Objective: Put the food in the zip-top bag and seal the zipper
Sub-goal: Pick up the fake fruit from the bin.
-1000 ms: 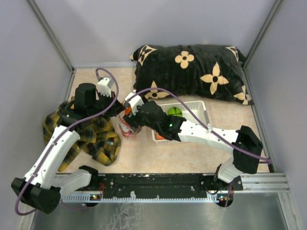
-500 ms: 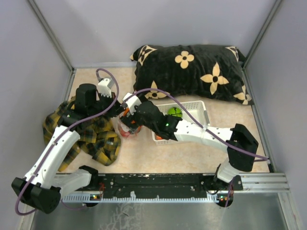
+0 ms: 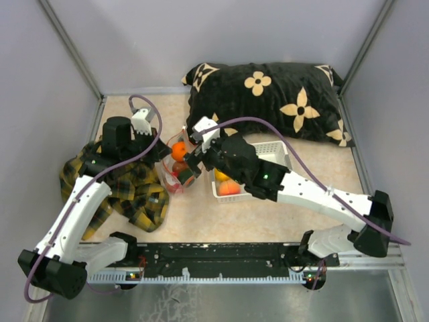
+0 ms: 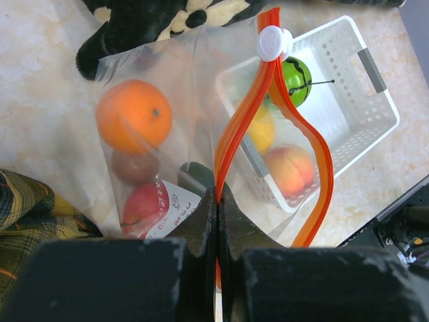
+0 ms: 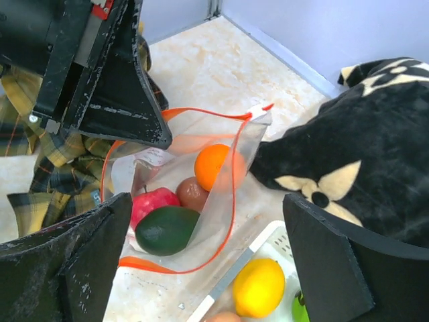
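The zip-top bag (image 4: 167,80) stands open on the table, and my left gripper (image 4: 217,194) is shut on one side of its red-orange zipper (image 4: 231,134) near the middle. A white slider (image 4: 271,42) sits at the zipper's far end. Inside the bag are an orange fruit (image 5: 214,166), a brown one (image 5: 192,193), a red one (image 5: 153,203) and a dark green one (image 5: 166,229). My right gripper (image 5: 208,255) hangs open and empty above the bag mouth (image 3: 173,168). In the white basket (image 4: 362,114) lie the yellow (image 4: 260,131), peach (image 4: 289,168) and green striped (image 4: 295,74) fruits.
A black pillow with cream flowers (image 3: 268,97) lies behind the bag and basket, touching the bag's far corner. A yellow plaid cloth (image 3: 127,188) is bunched under my left arm. Grey walls close in the table on three sides.
My right gripper has opened wide and pulled up and back out of the bag toward the basket. The bag's fruits now show. The left gripper keeps its hold on the zipper.
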{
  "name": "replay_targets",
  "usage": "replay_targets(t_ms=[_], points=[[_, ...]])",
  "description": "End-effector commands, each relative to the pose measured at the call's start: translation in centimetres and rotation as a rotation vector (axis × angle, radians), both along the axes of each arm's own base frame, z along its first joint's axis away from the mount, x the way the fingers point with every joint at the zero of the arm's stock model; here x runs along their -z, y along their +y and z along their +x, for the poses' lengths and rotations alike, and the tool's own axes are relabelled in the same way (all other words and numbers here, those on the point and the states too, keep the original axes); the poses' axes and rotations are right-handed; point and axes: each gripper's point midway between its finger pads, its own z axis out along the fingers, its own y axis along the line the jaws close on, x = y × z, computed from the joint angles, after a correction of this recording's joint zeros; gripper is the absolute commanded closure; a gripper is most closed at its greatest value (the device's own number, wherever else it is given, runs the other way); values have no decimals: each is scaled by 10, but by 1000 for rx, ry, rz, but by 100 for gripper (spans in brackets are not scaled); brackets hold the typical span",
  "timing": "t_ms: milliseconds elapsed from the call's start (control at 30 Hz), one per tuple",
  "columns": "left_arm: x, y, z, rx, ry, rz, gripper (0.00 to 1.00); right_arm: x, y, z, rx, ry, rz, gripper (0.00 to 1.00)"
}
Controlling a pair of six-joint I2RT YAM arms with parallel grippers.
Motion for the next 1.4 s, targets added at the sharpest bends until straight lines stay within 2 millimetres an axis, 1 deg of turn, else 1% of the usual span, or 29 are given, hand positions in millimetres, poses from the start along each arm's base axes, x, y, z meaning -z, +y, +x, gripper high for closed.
replay_targets(t_ms=[0, 67, 233, 467, 600, 700, 800, 933, 1067, 1233, 1367], points=[[-5, -2, 3, 7, -19, -24, 100, 0, -25, 1, 101, 35, 28, 7], [-5, -1, 3, 3, -21, -24, 100, 10, -41, 8, 181, 51, 2, 8], [-5, 0, 3, -2, -25, -23, 100, 40, -74, 21, 282, 162, -19, 9], [-5, 1, 4, -5, -27, -22, 100, 92, -113, 30, 389, 295, -63, 9], [-4, 1, 4, -4, -24, -22, 100, 120, -142, 40, 486, 340, -98, 9], [-4, 1, 3, -3, -23, -23, 100, 132, -157, 50, 515, 388, -61, 9], [-4, 1, 3, -1, -25, -25, 100, 140, -168, 66, 550, 412, 0, 9], [-4, 1, 4, -2, -23, -24, 100, 153, -169, 83, 563, 448, 26, 7], [-3, 1, 4, -2, -24, -22, 100, 164, -162, 96, 559, 470, 34, 6], [-3, 1, 4, 0, -22, -21, 100, 179, -160, 117, 583, 492, 61, 6], [-1, 1, 5, 3, -16, -20, 100, 189, -158, 128, 595, 499, 53, 6]])
